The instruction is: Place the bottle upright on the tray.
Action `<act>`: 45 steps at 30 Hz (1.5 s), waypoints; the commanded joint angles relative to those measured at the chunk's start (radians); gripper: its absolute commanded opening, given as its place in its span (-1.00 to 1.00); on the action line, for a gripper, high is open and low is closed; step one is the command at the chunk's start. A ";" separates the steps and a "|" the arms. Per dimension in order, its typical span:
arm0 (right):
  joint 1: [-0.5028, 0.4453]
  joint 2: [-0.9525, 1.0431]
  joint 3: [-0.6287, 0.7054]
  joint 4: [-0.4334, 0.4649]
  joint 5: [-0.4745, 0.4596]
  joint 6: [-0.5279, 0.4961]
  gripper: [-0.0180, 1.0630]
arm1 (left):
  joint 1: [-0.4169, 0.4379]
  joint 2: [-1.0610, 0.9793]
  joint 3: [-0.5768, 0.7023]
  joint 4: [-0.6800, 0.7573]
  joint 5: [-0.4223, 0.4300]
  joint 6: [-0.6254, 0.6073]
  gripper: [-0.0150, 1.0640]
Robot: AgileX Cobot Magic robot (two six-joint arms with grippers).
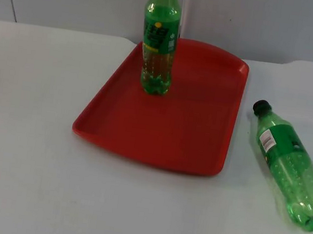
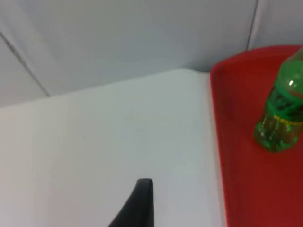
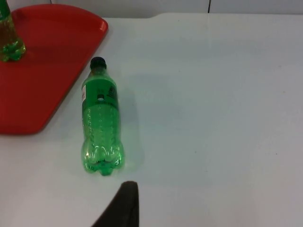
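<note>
We cannot tell whether the left gripper (image 2: 142, 189) or the right gripper (image 3: 124, 191) is open or closed; one black fingertip of each shows above the white table (image 1: 27, 134). We see one green bottle (image 1: 159, 36) upright on the red tray (image 1: 190, 127), toward its 11 o'clock corner. A second green bottle (image 1: 292, 163) lies on its side on the table at the tray's 3 o'clock, black cap (image 1: 261, 107) toward 11 o'clock.

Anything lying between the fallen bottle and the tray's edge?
No. Bare white table separates the lying bottle from the red tray; top and right wrist views both show it.
</note>
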 commanded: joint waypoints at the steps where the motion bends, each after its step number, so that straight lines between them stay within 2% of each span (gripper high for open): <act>1: 0.003 -0.003 0.001 0.003 -0.004 -0.005 0.98 | -0.002 -0.008 -0.029 -0.022 0.067 0.005 0.75; 6: 0.003 -0.003 0.001 0.003 -0.004 -0.005 0.98 | -0.002 -0.017 -0.029 -0.107 0.102 0.078 0.75; 8: 0.003 -0.003 0.001 0.003 -0.004 -0.005 0.98 | -0.002 -0.037 -0.029 -0.182 0.101 0.151 0.75; 13: 0.003 -0.003 0.001 0.003 -0.004 -0.005 0.98 | -0.002 -0.105 -0.029 -0.262 0.095 0.223 0.75; 20: 0.003 -0.003 0.001 0.003 -0.004 -0.005 0.98 | -0.002 -0.194 -0.008 -0.265 0.100 0.238 0.75; 24: 0.003 -0.003 0.001 0.003 -0.004 -0.005 0.98 | -0.002 -0.298 0.084 -0.265 0.045 0.239 0.75; 45: 0.003 -0.003 0.001 0.003 -0.004 -0.005 0.98 | -0.002 -0.630 0.385 -0.269 0.041 0.239 0.75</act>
